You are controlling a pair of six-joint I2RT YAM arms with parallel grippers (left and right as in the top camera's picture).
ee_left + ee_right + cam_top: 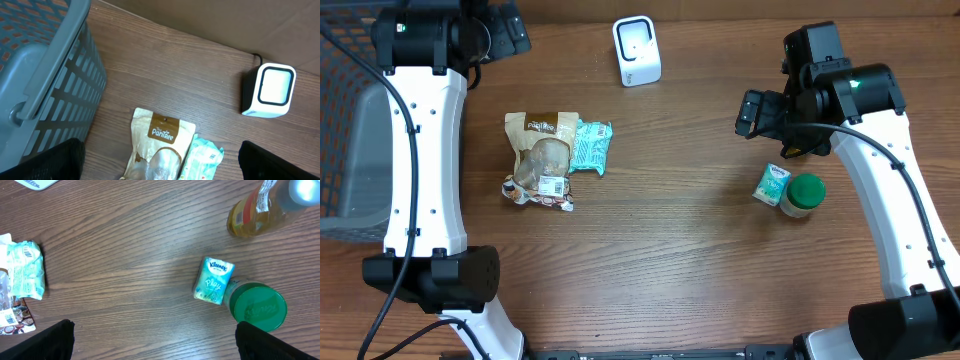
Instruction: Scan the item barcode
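The wooden worktop (670,250) carries two small groups of goods and a scanner. The white box-shaped barcode scanner with a dark-rimmed window (636,50) stands at the far edge, midway between the arms, and nothing is in front of its window.

Nearer the left arm lies a beige "PanTree" snack pouch with a clear window (542,150), flat on the worktop. A teal plastic-wrapped packet (590,147) lies touching its right side. A white printed label sits on the lower part of the pouch, and a crumpled colourful wrapper shows under that end.

Nearer the right arm, a small teal Kleenex tissue pack (772,185) lies just beside a jar with a round green lid (802,195), and the two are touching. The right wrist view also shows a bottle of amber liquid (250,215) standing beyond them.

A grey plastic lattice basket (350,150) stands at the left edge of the worktop.

The left end effector (160,160) hangs above the far left part of the worktop, between the basket and the pouch, its jaws spread wide and empty. The right end effector (160,340) hovers above bare wood left of the tissue pack, its jaws also spread wide and holding nothing.
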